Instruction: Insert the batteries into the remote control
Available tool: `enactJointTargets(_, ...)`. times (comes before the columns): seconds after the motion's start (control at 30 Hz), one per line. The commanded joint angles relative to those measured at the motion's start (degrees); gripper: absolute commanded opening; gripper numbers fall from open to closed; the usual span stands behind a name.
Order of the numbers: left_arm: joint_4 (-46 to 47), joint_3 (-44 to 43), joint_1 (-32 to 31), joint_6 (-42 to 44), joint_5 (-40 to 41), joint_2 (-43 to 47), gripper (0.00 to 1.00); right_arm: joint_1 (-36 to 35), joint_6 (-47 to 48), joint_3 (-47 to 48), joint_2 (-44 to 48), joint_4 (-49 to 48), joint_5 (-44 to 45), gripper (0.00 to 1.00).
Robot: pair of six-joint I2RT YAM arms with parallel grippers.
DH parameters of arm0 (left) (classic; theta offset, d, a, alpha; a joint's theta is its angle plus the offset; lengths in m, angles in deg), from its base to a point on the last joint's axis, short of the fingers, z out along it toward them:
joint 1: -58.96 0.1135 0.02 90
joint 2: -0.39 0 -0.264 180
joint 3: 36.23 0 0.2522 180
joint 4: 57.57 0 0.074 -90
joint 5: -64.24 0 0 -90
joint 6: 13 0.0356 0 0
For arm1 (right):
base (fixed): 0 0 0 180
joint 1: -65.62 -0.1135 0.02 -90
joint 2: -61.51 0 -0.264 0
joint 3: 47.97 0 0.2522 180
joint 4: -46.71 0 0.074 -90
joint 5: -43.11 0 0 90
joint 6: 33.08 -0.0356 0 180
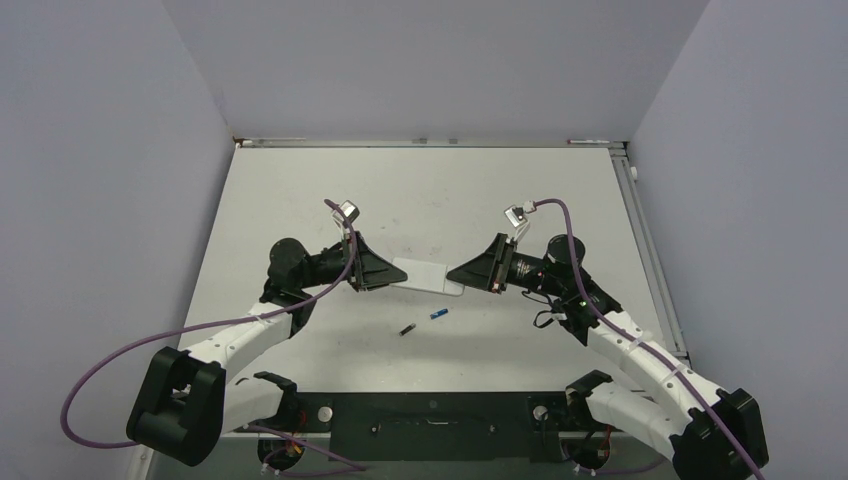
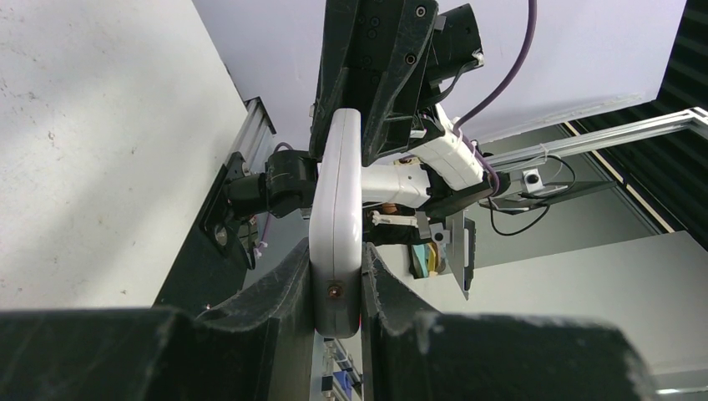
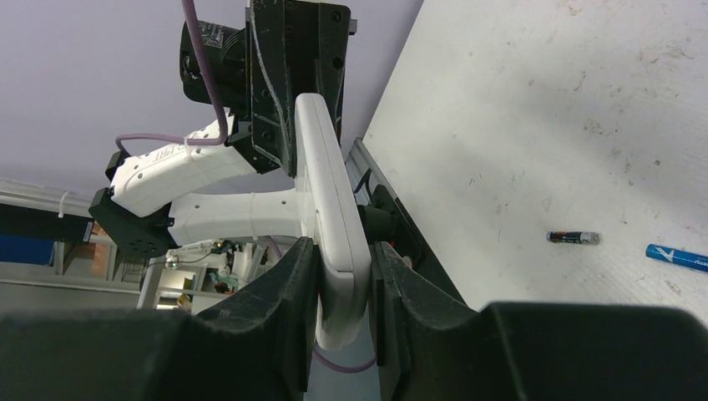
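Centrally, remote control (image 1: pixel 426 275) between left hand (image 1: pixel 391 278) and right hand (image 1: pixel 458 281); batteries (image 1: pixel 438 313) loose

**Right Wrist View: Remote Control Clamped at Both Ends**

The remote control (image 3: pixel 330 192) is seen edge-on. Its near end is clamped between the two black fingers (image 3: pixel 288 284) of the right gripper (image 3: pixel 344 251). Its far end is gripped by the left gripper (image 3: pixel 307 109), beside which a purple cable (image 3: pixel 194 33) is routed. On the white table (image 3: pixel 518 125) to the right, the dark battery (image 3: pixel 573 237) and the blue battery (image 3: pixel 678 258) are laid flat, near each other but apart. The blue battery is cut off at the view's right edge.
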Motion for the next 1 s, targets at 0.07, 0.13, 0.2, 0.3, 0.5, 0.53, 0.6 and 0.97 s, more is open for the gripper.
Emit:
enactJointTargets(0.07, 2.87, -2.44, 0.95, -2.36, 1.69, 0.06, 0.00, 0.61, 4.10, 1.65, 2.12, 1.56, 1.13, 0.20)
enactJointTargets(0.13, 3.88, -2.35, 1.04, -3.04, 1.56, -0.05, 0.00, 0.69, 4.26, 1.58, 2.20, 1.96, 1.25, 0.20)
enactJointTargets(0.2, 4.22, -2.35, 1.09, -3.22, 1.50, -0.14, 0.00, 0.65, 4.35, 1.58, 2.26, 2.15, 1.33, 0.20)
enactJointTargets(0.3, 4.31, -2.26, 1.21, -3.31, 1.38, -0.07, 0.00, 0.73, 4.47, 1.59, 2.57, 2.65, 1.49, 0.20)
enactJointTargets(0.5, 4.40, -2.41, 1.48, -3.31, 1.18, -0.15, 0.00, 0.91, 5.02, 1.76, 3.17, 4.05, 1.94, 0.20)
enactJointTargets(0.53, 4.40, -2.43, 1.53, -3.31, 1.17, -0.18, 0.00, 0.91, 5.10, 1.84, 3.21, 4.27, 1.96, 0.21)
enactJointTargets(0.6, 4.49, -2.44, 1.57, -3.31, 1.10, -0.25, 0.00, 1.00, 5.26, 1.92, 3.31, 4.67, 2.05, 0.22)
enactJointTargets(0.97, 4.67, -2.70, 1.87, -3.31, 0.84, -0.32, 0.00, 1.52, 6.69, 2.43, 4.39, 7.82, 2.29, 0.22)
